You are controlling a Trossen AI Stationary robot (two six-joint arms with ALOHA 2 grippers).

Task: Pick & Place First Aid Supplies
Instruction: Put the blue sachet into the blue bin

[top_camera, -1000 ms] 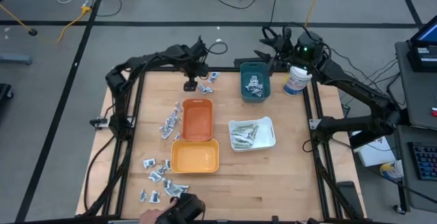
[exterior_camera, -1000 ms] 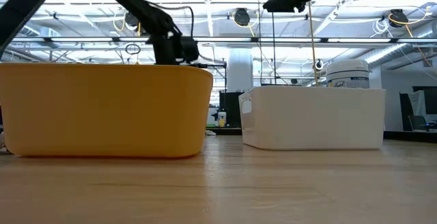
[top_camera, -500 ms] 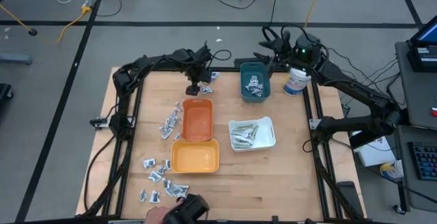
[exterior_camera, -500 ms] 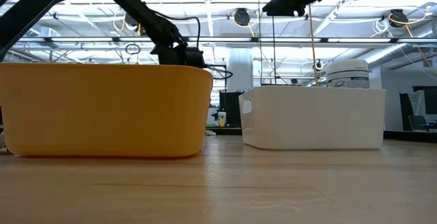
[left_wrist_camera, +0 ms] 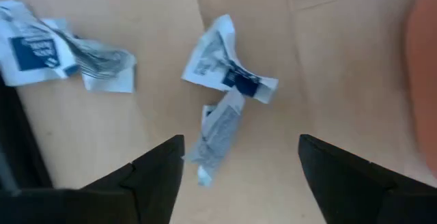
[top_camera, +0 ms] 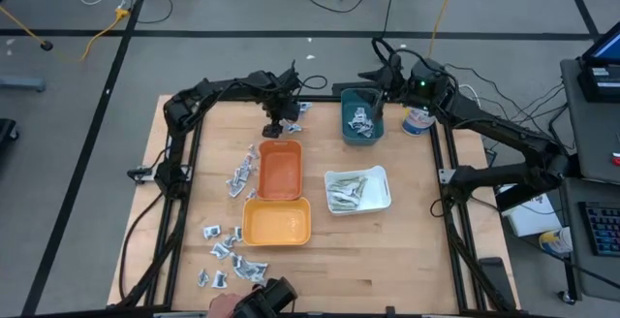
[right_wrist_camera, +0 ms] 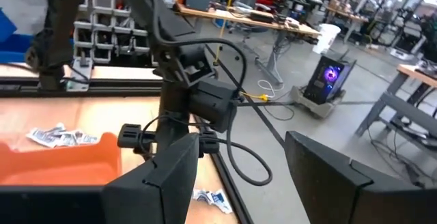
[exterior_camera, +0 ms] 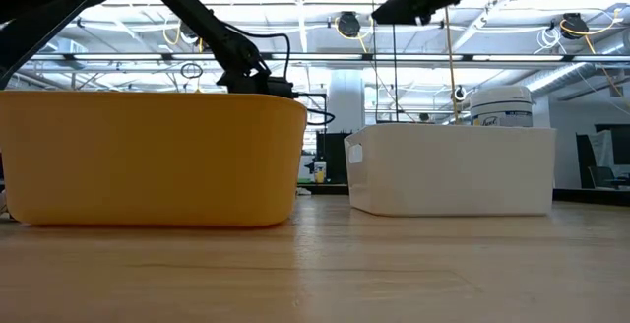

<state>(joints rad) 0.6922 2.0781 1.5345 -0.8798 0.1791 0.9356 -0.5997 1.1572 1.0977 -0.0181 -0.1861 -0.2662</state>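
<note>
Silvery-white sachets with blue marks lie scattered left of the orange tray (top_camera: 240,174), near the yellow tray (top_camera: 227,246) and at the far edge (top_camera: 295,112). More packets fill the teal tray (top_camera: 360,130), and pale strips lie in the white tray (top_camera: 356,190). My left gripper (top_camera: 275,128) is open and hangs low over the far-edge sachets. In the left wrist view its fingers (left_wrist_camera: 239,149) stand on either side of a crumpled sachet (left_wrist_camera: 218,127), with another sachet (left_wrist_camera: 229,70) just beyond, touching neither. My right gripper (top_camera: 380,87) is open, high over the teal tray's far end.
The orange tray (top_camera: 281,170) and the yellow tray (top_camera: 276,223) sit mid-table; the orange tray's wall (left_wrist_camera: 425,67) is close beside my left gripper. A white tub (top_camera: 418,119) stands right of the teal tray. A person's hand (top_camera: 228,306) with a dark device shows at the near edge.
My left gripper has shifted slightly toward the table's right and sunk lower over the far-edge sachets. My right gripper has moved only slightly, still above the teal tray.
</note>
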